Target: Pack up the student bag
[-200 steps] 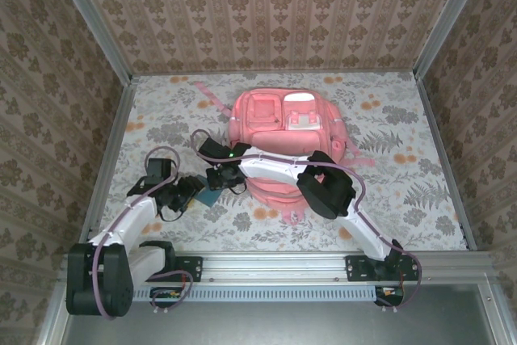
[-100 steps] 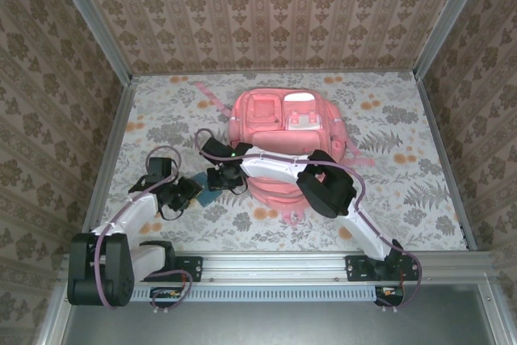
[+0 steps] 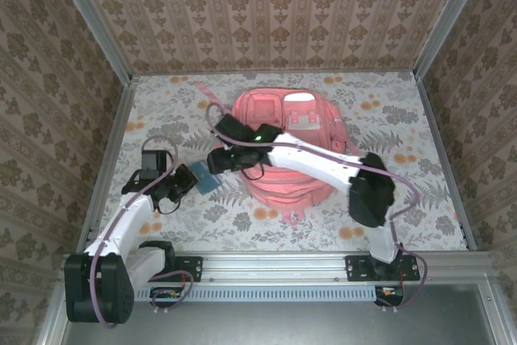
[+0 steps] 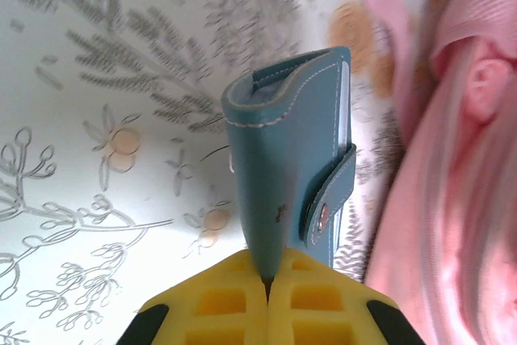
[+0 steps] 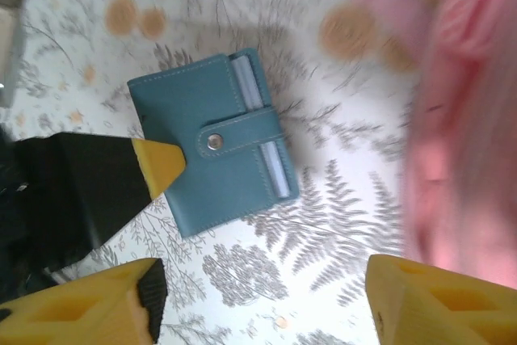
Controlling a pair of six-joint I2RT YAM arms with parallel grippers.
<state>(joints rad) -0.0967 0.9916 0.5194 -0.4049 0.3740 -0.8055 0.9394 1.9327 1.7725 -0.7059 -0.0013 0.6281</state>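
You are looking down on a floral-patterned table (image 3: pixel 153 119). The student bag (image 3: pixel 283 131), a big pink backpack, is lying flat at the table's middle with its front pockets facing up.

Your left gripper (image 3: pixel 184 184) is sitting just left of the bag's near corner and is pinching a small teal wallet (image 3: pixel 205 177) by one edge. In the left wrist view, its yellow fingers (image 4: pixel 218 300) are pressing almost together on that edge. The wallet's snap strap is facing the pink fabric on the right. Whether the wallet is resting on the table or hanging just above it, I cannot tell.

Your right gripper (image 3: pixel 216 159) is reaching across the bag's left side and hovering above the wallet. In the right wrist view, its jaws are standing wide apart with nothing between them. The wallet is lying below, close beside the bag without touching it.
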